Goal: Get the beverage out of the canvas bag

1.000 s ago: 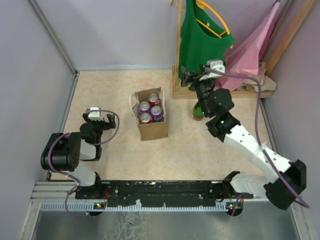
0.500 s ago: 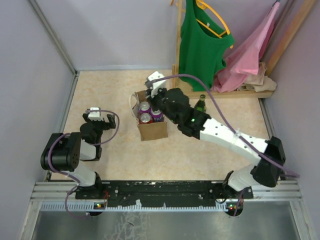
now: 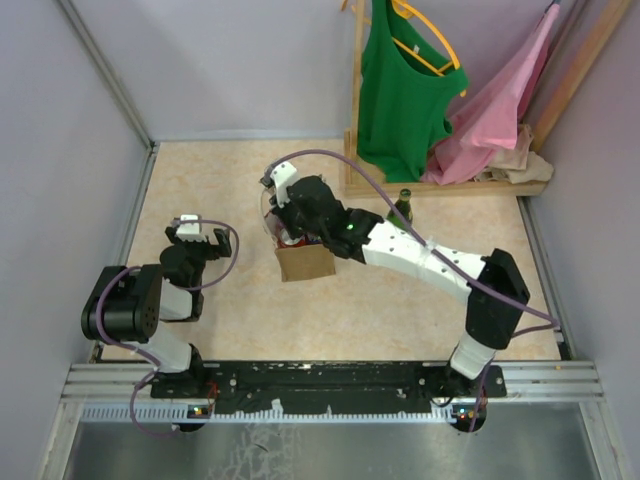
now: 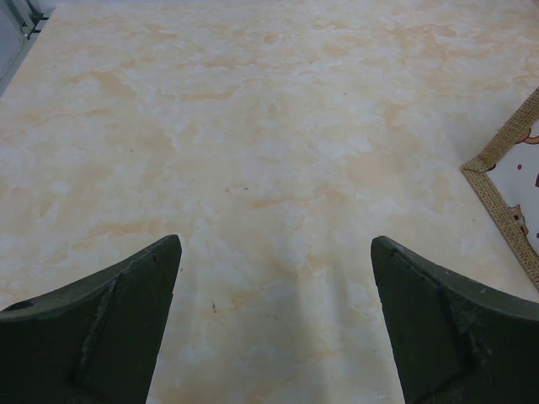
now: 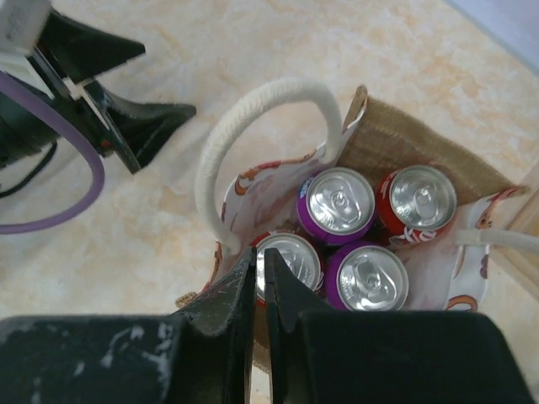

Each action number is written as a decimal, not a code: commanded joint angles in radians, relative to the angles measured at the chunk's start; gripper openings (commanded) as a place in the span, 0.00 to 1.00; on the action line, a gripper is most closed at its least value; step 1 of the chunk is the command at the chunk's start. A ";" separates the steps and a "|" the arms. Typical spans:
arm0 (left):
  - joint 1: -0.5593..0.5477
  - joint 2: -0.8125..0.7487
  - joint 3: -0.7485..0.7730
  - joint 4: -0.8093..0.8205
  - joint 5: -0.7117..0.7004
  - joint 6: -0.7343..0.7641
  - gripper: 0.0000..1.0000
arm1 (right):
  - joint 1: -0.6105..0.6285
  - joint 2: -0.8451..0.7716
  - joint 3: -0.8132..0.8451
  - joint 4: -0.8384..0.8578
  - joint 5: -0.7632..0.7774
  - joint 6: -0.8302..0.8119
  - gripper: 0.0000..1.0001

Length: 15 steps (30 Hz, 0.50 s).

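The canvas bag (image 3: 306,262) stands mid-table, tan with a white loop handle (image 5: 221,160), its burlap wall (image 5: 404,143) showing in the right wrist view. Inside stand several beverage cans: a purple one (image 5: 339,204), a red one (image 5: 418,195), another purple one (image 5: 369,278) and a red one (image 5: 295,252). My right gripper (image 5: 259,257) is shut with nothing between its fingers, its tips over that last can at the bag's edge; from above the right gripper (image 3: 285,215) covers the bag's mouth. My left gripper (image 3: 198,232) stays open over bare table, and in its own view the left gripper (image 4: 274,242) holds nothing.
A green bottle (image 3: 402,210) stands on the table right of the bag, beside my right arm. A wooden rack (image 3: 352,120) at the back right carries a green shirt (image 3: 405,90) and pink cloth (image 3: 505,100). A corner of the bag (image 4: 505,194) shows at the left wrist view's right edge.
My right arm swung left from beside the green bottle to above the bag's mouth, and its gripper closed on nothing. The left arm stayed still.
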 commanded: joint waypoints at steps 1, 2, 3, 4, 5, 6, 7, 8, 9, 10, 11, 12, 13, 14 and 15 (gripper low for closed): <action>0.001 0.007 0.010 0.014 0.011 0.003 1.00 | 0.003 0.059 0.042 -0.092 -0.019 0.062 0.15; 0.002 0.007 0.010 0.014 0.011 0.003 1.00 | 0.004 0.068 0.037 -0.101 -0.017 0.071 0.21; 0.002 0.007 0.010 0.013 0.011 0.003 1.00 | 0.003 0.077 0.032 -0.110 -0.012 0.077 0.26; 0.002 0.007 0.010 0.014 0.011 0.004 1.00 | 0.004 0.086 0.029 -0.120 -0.011 0.080 0.28; 0.001 0.007 0.010 0.013 0.011 0.003 1.00 | 0.004 0.095 0.027 -0.133 -0.011 0.083 0.30; 0.002 0.007 0.010 0.013 0.011 0.003 1.00 | 0.003 0.103 0.028 -0.147 -0.015 0.087 0.32; 0.001 0.007 0.010 0.014 0.011 0.004 1.00 | 0.004 0.112 0.031 -0.161 -0.021 0.092 0.36; 0.001 0.007 0.010 0.014 0.011 0.003 1.00 | 0.003 0.120 0.033 -0.177 -0.031 0.095 0.42; 0.001 0.007 0.010 0.013 0.011 0.004 1.00 | 0.004 0.127 0.036 -0.189 -0.039 0.101 0.49; 0.001 0.007 0.010 0.013 0.011 0.003 1.00 | 0.004 0.131 0.037 -0.198 -0.046 0.107 0.54; 0.001 0.007 0.010 0.014 0.011 0.003 1.00 | 0.003 0.133 0.036 -0.207 -0.052 0.114 0.58; 0.001 0.007 0.010 0.014 0.010 0.003 1.00 | 0.003 0.135 0.036 -0.216 -0.055 0.121 0.62; 0.001 0.006 0.010 0.014 0.011 0.003 1.00 | 0.003 0.137 0.037 -0.224 -0.056 0.129 0.67; 0.002 0.006 0.010 0.014 0.011 0.003 1.00 | 0.004 0.139 0.039 -0.232 -0.059 0.137 0.72; 0.002 0.007 0.010 0.014 0.011 0.004 1.00 | 0.003 0.142 0.043 -0.243 -0.062 0.142 0.76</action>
